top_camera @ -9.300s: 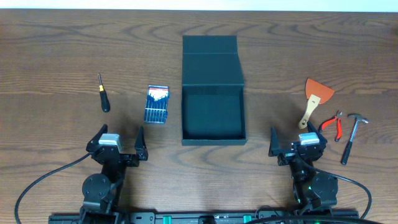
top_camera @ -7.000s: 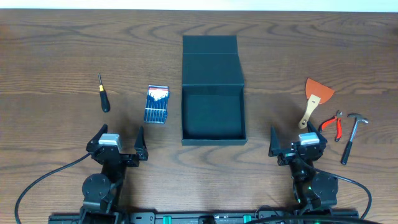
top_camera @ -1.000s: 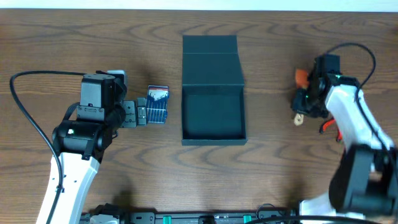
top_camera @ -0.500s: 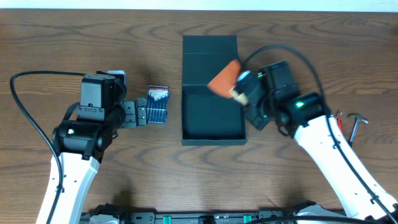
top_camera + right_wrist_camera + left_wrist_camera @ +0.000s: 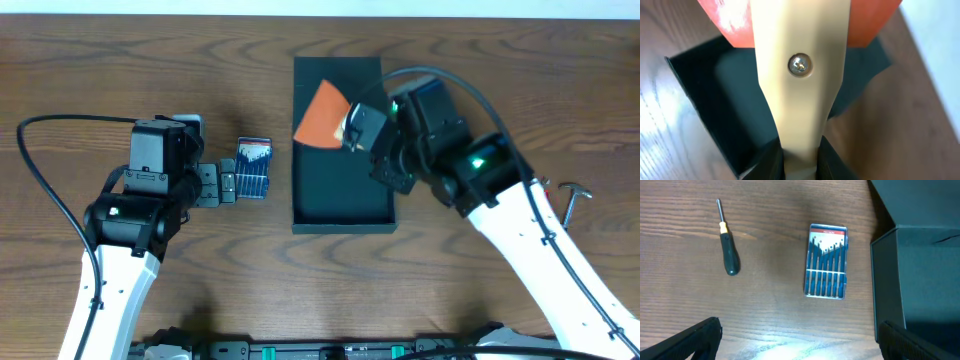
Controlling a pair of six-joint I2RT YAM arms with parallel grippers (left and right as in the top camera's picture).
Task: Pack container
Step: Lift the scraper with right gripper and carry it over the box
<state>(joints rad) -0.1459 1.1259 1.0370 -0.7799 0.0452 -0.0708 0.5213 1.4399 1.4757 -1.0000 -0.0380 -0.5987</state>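
The container (image 5: 340, 200), a dark teal box with its flap lid (image 5: 338, 75) folded back, lies open at the table's middle. My right gripper (image 5: 362, 128) is shut on the tan handle (image 5: 800, 75) of a scraper. It holds the orange blade (image 5: 320, 115) over the box's far left part, and the box (image 5: 730, 115) shows beneath it in the right wrist view. My left gripper (image 5: 222, 186) stands wide open above bare wood just left of a blue bit case (image 5: 253, 167), its fingers (image 5: 690, 340) holding nothing.
A black-handled screwdriver (image 5: 729, 245) lies left of the blue bit case (image 5: 826, 261), with the container's wall (image 5: 920, 280) at the right. A hammer head (image 5: 573, 192) peeks out past my right arm at the table's right side.
My right arm has carried the scraper from the right side of the table leftward to above the container. The left arm has risen a little and turned, and is now still.
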